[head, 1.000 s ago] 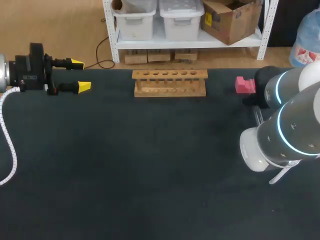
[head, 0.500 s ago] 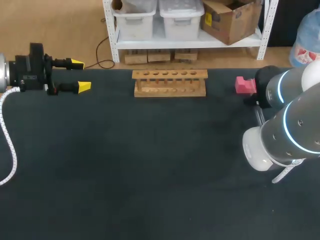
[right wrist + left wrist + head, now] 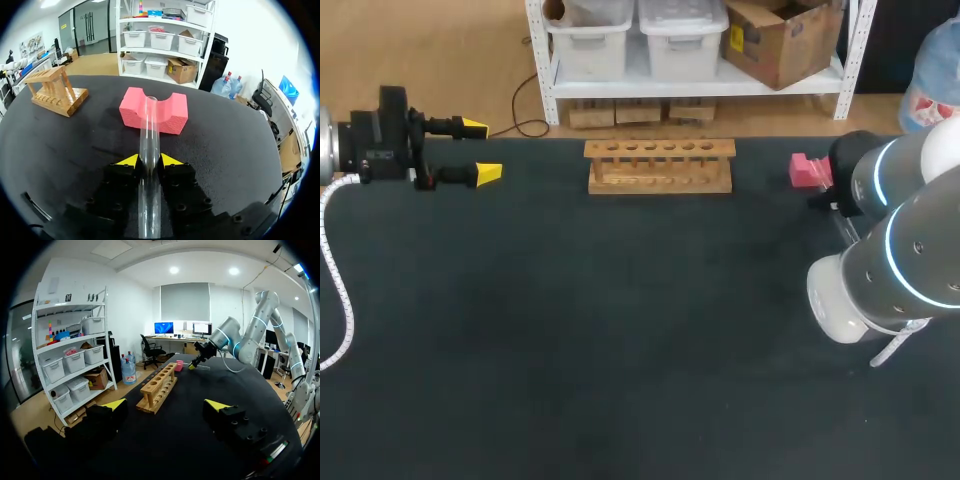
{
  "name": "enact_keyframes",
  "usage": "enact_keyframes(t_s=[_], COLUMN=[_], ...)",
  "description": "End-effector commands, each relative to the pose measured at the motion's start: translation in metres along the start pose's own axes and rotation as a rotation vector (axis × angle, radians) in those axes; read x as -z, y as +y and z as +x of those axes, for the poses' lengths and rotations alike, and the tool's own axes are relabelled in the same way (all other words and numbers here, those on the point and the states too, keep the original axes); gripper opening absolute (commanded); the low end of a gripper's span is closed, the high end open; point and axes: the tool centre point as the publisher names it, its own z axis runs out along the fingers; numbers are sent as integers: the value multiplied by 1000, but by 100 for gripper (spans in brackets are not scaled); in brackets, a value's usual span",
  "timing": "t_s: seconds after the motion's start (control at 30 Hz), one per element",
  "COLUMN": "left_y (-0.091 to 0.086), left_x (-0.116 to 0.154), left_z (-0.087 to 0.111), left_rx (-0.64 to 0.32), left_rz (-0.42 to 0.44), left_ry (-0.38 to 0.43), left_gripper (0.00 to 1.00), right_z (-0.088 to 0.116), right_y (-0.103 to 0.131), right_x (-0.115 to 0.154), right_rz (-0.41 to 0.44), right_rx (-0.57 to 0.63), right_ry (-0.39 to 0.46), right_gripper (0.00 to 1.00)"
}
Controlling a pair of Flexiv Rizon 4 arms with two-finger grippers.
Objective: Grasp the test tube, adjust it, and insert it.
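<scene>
Starting at the right end effector (image 3: 149, 160), the test tube (image 3: 149, 127) is seen clamped between its fingers, well right of the wooden rack (image 3: 660, 166). The right arm (image 3: 880, 285) is found holding still, its fingers closer together than a second ago, so the grip is judged just closed. The left end effector (image 3: 480, 150), fingers apart, is held left of the rack. The pink block (image 3: 154, 111) is placed between tube and rack.

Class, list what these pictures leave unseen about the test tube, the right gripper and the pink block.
- Head view: the right gripper is hidden behind its own arm.
- Right wrist view: the test tube overlaps the pink block; touching or apart is unclear.
- Head view: that arm also covers part of the pink block.
</scene>
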Motion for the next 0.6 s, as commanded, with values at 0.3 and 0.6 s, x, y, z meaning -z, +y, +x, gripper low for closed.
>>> enact_keyframes(t_s=[0.3, 0.6], left_y=[-2, -2], left_x=[1, 1], left_z=[1, 1], left_rx=[-2, -2], left_rz=[-4, -4], left_ry=[-2, -2], left_gripper=[100, 100], right_z=[-1, -7], right_y=[-1, 5], right_x=[7, 18], right_rz=[38, 64], right_rx=[-13, -67], right_ry=[5, 3], right_gripper=[0, 0])
